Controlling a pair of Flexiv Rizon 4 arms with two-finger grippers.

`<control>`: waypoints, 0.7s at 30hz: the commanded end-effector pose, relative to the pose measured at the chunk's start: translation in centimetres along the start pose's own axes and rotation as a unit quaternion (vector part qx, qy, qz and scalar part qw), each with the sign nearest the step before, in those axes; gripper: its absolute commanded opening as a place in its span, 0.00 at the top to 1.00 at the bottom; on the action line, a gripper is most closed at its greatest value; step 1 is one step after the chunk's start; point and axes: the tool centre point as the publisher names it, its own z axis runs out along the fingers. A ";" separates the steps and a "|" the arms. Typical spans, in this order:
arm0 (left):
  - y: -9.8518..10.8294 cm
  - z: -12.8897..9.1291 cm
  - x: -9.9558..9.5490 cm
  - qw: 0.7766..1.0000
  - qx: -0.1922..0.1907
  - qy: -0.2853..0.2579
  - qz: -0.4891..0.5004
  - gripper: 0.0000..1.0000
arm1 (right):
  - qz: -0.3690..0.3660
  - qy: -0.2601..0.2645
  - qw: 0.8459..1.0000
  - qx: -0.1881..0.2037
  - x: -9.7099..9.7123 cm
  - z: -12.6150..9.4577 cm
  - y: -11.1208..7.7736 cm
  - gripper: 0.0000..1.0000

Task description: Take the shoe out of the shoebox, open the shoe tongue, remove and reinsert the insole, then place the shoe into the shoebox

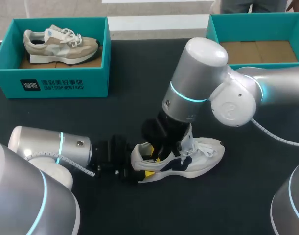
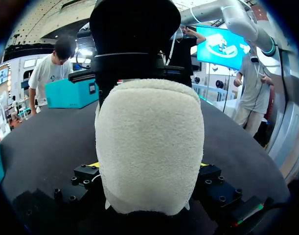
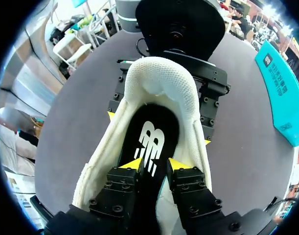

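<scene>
I have the white shoe (image 1: 198,156) lying on its sole on the black worktop (image 1: 139,63), about midway between the left and right edges and nearer the near edge, its toe pointing to the right edge. My left gripper (image 1: 138,169) comes in low from the near left corner and is clamped on the heel, one yellow tip pressed to each side of the fuzzy heel collar. My right gripper (image 3: 156,165) reaches down from the right into the shoe's mouth. Its fingers stand a little apart, tips on the black insole (image 3: 148,139), which lies flat inside and shows through the gap between them. A teal shoebox (image 1: 56,83) sits at the far left corner with a beige shoe (image 1: 61,44) in it. A second teal box (image 1: 257,17) sits at the far right corner, its cardboard floor showing. A wide strip of bare worktop runs between the shoe and both boxes, though my right arm's elbow hangs over the part toward the right box. The shoe is well clear of every edge.
</scene>
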 end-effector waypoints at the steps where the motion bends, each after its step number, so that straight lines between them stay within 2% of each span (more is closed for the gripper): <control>1: 0.2 0.1 0.7 1.000 -0.001 0.001 0.002 1.00 | -0.008 -0.036 0.999 0.012 -0.7 -0.7 0.5 0.69; 5: 0.2 0.1 0.7 1.000 -0.001 0.001 0.002 1.00 | -0.024 -0.049 0.998 0.020 -0.4 -1.1 0.7 0.71; 10: 0.2 0.1 0.7 1.000 -0.001 0.001 0.002 1.00 | -0.034 -0.056 0.997 0.029 -0.1 -1.3 0.4 0.66; 16: 0.2 0.1 0.7 1.000 -0.001 0.001 0.002 1.00 | -0.030 -0.047 0.997 0.045 -0.3 -0.1 -0.7 0.59; 21: 0.2 0.1 0.7 1.000 -0.001 0.001 0.002 1.00 | -0.022 -0.035 0.998 0.051 0.0 0.6 -1.4 0.58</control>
